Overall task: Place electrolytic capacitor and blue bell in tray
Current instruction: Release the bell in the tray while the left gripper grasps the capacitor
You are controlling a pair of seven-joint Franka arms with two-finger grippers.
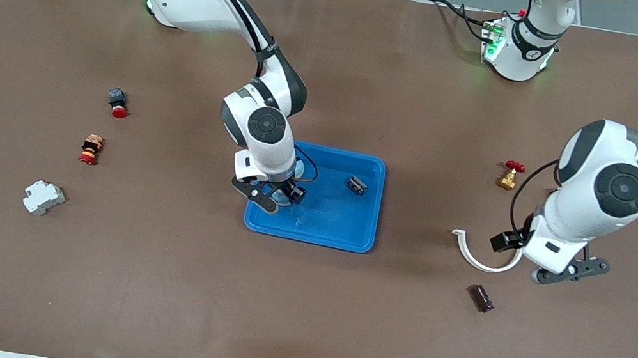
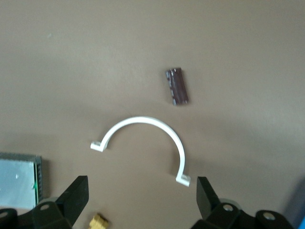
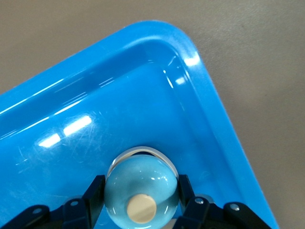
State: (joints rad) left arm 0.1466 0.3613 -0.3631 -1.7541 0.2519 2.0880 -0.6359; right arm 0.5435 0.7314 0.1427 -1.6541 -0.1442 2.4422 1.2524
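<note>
The bright-blue tray (image 1: 309, 236) lies mid-table and fills the right wrist view (image 3: 217, 114). My right gripper (image 1: 281, 197) is low over the tray's corner toward the right arm's end, shut on the light-blue bell (image 1: 283, 194). In the right wrist view the gripper (image 3: 141, 185) has a finger on each side of the bell's dome (image 3: 141, 191). A small dark capacitor-like part (image 1: 356, 184) lies in the tray. My left gripper (image 1: 569, 271) is open and empty over the table beside a white half-ring (image 1: 484, 256); it also shows in the left wrist view (image 2: 143, 191).
A brown ridged part (image 1: 481, 298) (image 2: 177, 87) lies nearer the camera than the half-ring (image 2: 143, 138). A red-handled brass valve (image 1: 510, 175) stands farther off. Two red push-buttons (image 1: 118, 102) (image 1: 91, 149) and a white breaker (image 1: 43, 197) lie toward the right arm's end. A grey metal box (image 2: 19, 179) shows.
</note>
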